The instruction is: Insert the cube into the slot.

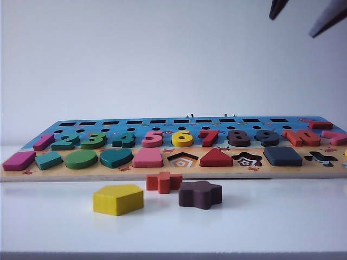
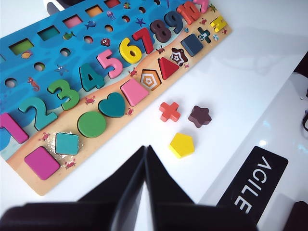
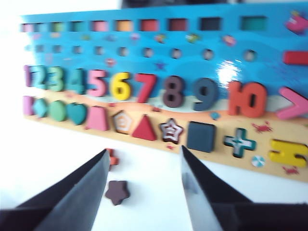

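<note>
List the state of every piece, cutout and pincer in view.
cube: seated in slot
pentagon cutout: empty
yellow pentagon: loose on table
star cutout: empty
maroon star: loose
left pincer: shut
right pincer: open, empty

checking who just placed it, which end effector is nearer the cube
Right. The right end effector hangs open above the table just in front of the board, the cube seated in the board just ahead. The left end effector sits shut near the board's far end.
</note>
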